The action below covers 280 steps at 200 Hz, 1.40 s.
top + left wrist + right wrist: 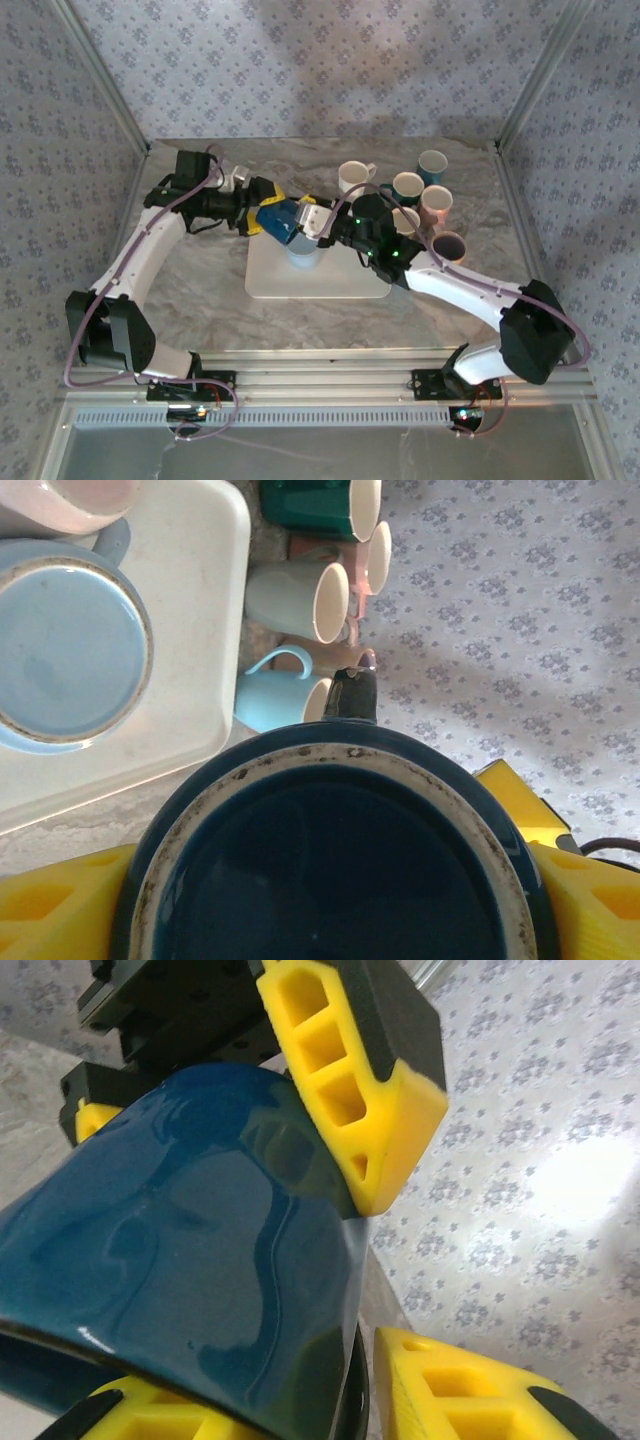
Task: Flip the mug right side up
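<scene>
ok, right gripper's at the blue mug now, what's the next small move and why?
Probably close the right gripper firmly on the wall of the dark blue mug. Its yellow fingers straddle the rim, seemingly with a gap on one side, while the left gripper clamps the mug's body. Left shouldn't release before that grip is firm.

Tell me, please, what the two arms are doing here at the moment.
The left gripper holds a dark blue glazed ceramic mug in the air above the white rectangular tray. The right gripper has its yellow fingers either side of the mug's wall; whether they grip it is unclear. A pale blue ceramic mug sits upside down on the tray.
</scene>
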Each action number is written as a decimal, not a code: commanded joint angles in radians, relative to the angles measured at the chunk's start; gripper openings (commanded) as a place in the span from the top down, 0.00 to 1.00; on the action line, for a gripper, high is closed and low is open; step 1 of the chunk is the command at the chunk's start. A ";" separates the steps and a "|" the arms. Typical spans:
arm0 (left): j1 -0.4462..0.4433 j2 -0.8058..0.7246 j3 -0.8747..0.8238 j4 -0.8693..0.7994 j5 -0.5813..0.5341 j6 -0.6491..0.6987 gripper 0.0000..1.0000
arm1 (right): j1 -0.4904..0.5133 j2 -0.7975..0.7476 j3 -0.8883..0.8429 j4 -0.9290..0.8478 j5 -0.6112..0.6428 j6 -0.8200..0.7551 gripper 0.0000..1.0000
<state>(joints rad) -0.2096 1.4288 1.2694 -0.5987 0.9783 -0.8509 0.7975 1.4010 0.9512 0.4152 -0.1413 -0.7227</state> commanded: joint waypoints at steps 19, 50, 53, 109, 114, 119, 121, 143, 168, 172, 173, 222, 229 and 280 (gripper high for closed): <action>-0.017 -0.007 0.013 0.057 0.073 -0.073 0.66 | 0.014 0.004 -0.047 0.179 0.079 0.016 0.82; -0.007 -0.019 0.013 0.035 0.033 -0.066 0.43 | 0.011 -0.019 -0.072 0.185 0.099 0.061 0.96; -0.003 -0.021 0.014 0.029 0.027 -0.064 0.41 | 0.009 -0.025 -0.074 0.180 0.098 0.068 0.97; 0.168 -0.029 0.079 -0.156 0.037 0.142 0.15 | -0.062 -0.180 -0.124 -0.010 0.183 0.349 1.00; 0.174 -0.032 0.079 -0.165 0.023 0.166 0.14 | -0.069 -0.199 -0.135 -0.028 0.194 0.381 1.00; 0.179 -0.035 0.078 -0.168 0.009 0.186 0.13 | -0.075 -0.216 -0.141 -0.047 0.206 0.411 1.00; 0.180 -0.036 0.077 -0.169 0.002 0.194 0.12 | -0.078 -0.226 -0.144 -0.056 0.210 0.422 1.00; 0.180 -0.044 0.035 -0.127 -0.021 0.204 0.01 | -0.098 -0.312 -0.175 -0.126 0.237 0.504 1.00; 0.180 -0.044 0.003 -0.090 -0.011 0.198 0.00 | -0.118 -0.386 -0.210 -0.188 0.248 0.577 1.00; 0.179 -0.043 0.005 -0.094 -0.013 0.206 0.00 | -0.123 -0.397 -0.213 -0.199 0.248 0.595 1.00; 0.180 -0.042 0.006 -0.095 -0.012 0.209 0.00 | -0.125 -0.401 -0.213 -0.204 0.248 0.601 1.00; 0.146 -0.111 0.030 -0.109 -0.126 0.423 0.00 | -0.272 -0.505 -0.140 -0.515 0.296 0.945 1.00; 0.124 -0.135 0.013 -0.087 -0.176 0.465 0.00 | -0.303 -0.508 -0.116 -0.580 0.287 0.998 1.00; -0.024 -0.369 -0.230 0.228 -0.421 0.619 0.00 | -0.513 -0.487 0.015 -0.893 0.157 1.265 1.00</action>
<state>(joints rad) -0.1974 1.1439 1.1122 -0.5396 0.7033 -0.3511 0.3508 0.9226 0.8600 -0.3416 0.0853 0.3496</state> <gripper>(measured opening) 0.997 0.095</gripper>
